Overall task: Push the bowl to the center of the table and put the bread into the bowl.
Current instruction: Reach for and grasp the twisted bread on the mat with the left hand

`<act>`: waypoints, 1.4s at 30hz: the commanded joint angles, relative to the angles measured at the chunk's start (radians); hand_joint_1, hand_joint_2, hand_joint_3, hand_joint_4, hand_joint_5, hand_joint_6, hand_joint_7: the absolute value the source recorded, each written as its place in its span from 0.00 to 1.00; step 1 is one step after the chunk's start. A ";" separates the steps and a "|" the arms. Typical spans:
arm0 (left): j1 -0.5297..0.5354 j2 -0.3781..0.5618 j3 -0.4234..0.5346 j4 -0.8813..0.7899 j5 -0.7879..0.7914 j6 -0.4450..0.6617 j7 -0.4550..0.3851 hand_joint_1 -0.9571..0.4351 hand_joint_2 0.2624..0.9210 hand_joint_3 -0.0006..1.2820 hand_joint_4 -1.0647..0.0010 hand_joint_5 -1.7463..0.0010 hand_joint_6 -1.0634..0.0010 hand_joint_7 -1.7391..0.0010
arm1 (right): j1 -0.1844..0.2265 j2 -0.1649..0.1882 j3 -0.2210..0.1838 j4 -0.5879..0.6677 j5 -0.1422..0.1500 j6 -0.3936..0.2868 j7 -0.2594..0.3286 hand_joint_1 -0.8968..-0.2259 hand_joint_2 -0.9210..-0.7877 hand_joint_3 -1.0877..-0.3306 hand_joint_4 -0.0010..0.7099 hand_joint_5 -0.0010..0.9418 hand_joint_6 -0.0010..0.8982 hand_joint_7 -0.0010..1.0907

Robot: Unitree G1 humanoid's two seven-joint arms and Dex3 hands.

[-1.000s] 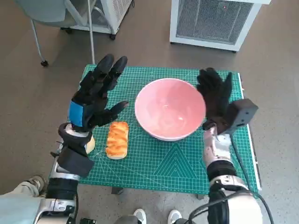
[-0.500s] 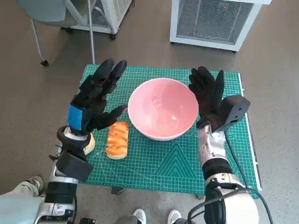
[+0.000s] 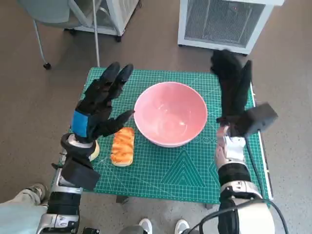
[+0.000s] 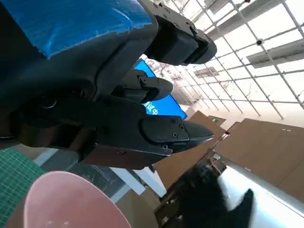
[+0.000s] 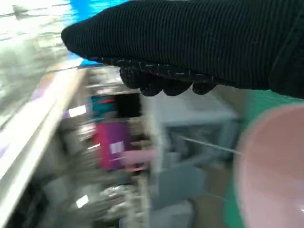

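Head view: steeply down from above onto the whole bench (image 3: 195, 180) and surrounding floor, arms rising from below. Left wrist view: close behind the left hand (image 4: 95, 90), angled upward toward ceiling and windows, bowl (image 4: 71, 202) rim at the edge. Right wrist view: tight under the right hand (image 5: 190, 42), blurred, facing sideways across the room. Shared by all three: the bowl.

A pink bowl (image 3: 170, 113), round, glossy and empty, stands upright just above the middle of the head view. A golden, ridged bread roll (image 3: 122, 146) lies lengthwise just left of it and lower, close to the bowl's rim without touching it.
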 commanded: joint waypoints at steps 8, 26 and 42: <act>-0.055 0.023 0.000 -0.014 -0.027 0.009 -0.030 0.47 1.00 0.19 0.63 1.00 0.60 1.00 | 0.189 -0.050 0.129 -0.388 0.005 -0.044 0.153 0.34 0.00 0.38 0.34 0.01 0.01 0.59; -0.043 0.422 0.106 -0.073 -0.112 0.101 -0.345 0.45 1.00 0.08 0.70 1.00 0.60 1.00 | 0.291 -0.057 0.174 -0.619 -0.013 0.032 0.120 0.31 0.00 0.38 0.35 0.01 0.00 0.62; 0.006 0.701 0.154 0.047 -0.209 0.055 -0.623 0.48 0.96 0.01 0.71 1.00 0.55 0.99 | 0.302 -0.025 0.184 -0.622 0.024 0.055 0.117 0.31 0.00 0.37 0.35 0.01 0.00 0.62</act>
